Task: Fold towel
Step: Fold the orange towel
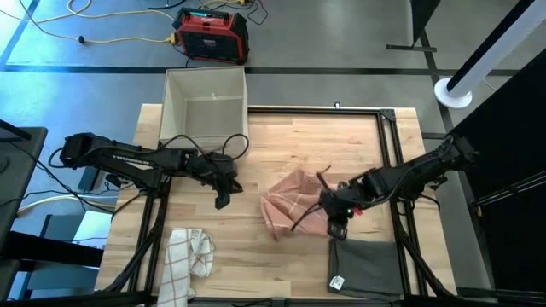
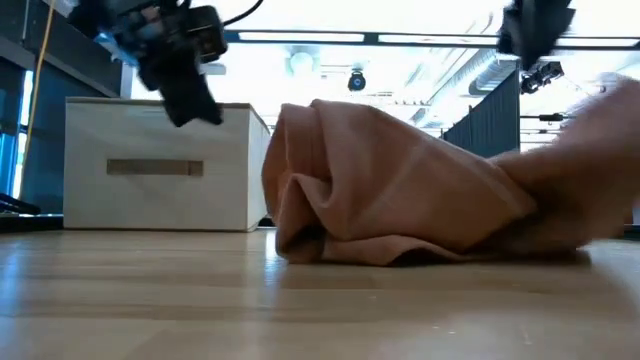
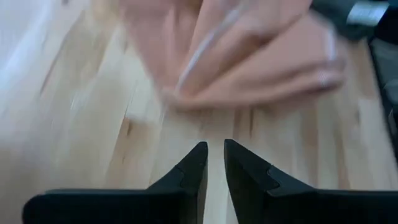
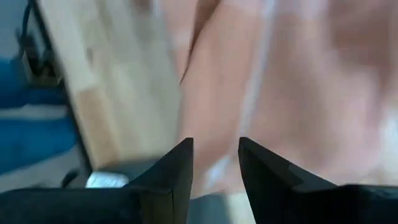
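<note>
Two grippers at work. My left gripper (image 1: 224, 198) hovers above tabletop (image 1: 281, 136) just left of pink towel (image 1: 290, 203), fingers nearly together, narrow gap. My right gripper (image 1: 334, 223) at towel's right edge, fingers slightly apart. Towel lies crumpled mid-tabletop.

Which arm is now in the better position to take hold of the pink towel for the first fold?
Probably the right. The right gripper is at the edge of the crumpled pink towel, fingers slightly apart over the cloth. The left gripper hovers apart from it, over bare table.
</note>
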Controlling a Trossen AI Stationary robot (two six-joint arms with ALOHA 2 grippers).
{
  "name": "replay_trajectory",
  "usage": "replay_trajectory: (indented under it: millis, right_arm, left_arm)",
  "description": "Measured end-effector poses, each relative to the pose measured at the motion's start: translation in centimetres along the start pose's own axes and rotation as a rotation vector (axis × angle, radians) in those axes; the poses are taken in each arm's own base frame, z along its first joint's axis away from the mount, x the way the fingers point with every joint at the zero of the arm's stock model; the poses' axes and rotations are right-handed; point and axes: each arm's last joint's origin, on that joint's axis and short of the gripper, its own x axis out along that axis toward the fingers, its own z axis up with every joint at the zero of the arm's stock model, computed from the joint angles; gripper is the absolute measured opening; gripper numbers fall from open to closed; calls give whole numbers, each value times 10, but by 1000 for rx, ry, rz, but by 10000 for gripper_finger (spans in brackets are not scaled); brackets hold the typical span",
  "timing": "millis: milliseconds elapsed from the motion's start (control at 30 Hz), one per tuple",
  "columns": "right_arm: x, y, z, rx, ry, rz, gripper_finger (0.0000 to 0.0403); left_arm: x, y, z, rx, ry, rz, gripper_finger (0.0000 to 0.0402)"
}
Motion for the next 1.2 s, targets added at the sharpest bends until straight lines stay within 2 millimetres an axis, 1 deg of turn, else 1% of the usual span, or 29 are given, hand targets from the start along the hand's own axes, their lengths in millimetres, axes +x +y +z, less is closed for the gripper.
replay_trajectory:
  millis: [100,167,333,500,600,667,733,833,900,1000,1100,1200]
  right_arm:
    - [-13,-3,11,-8,-58,-27,119]
    - [-14,-8,18,-5,-81,-30,120]
    - [1,-43,35,138,-132,-96,125]
    - [13,-82,47,280,-183,-162,131]
    - [26,-101,52,328,-199,-113,144]
    - [31,-108,53,310,-191,-64,150]
    - [32,-108,52,291,-165,-18,154]
    - [32,-101,46,267,-89,28,156]
    - [31,-93,41,248,-40,63,157]
    - [28,-79,31,237,24,81,157]
    - [19,-63,19,233,33,107,157]
    - [5,-47,4,258,-25,93,156]
  left_arm:
    - [8,-2,9,-4,-82,-26,66]
    - [11,-2,9,-9,-82,-28,71]
    - [17,-1,6,-22,-52,-24,80]
    - [22,0,3,-34,-23,-20,89]
    - [22,0,2,-50,-8,-17,90]
    - [22,0,2,-52,-11,-18,90]
    - [22,-1,7,-27,-67,-29,91]
    - [20,-5,21,45,-193,-58,97]
    - [18,-9,33,129,-263,-64,105]
    - [19,-11,50,250,-312,-32,118]
    - [29,-7,68,305,-317,-13,132]
    - [47,-3,86,356,-272,-30,148]
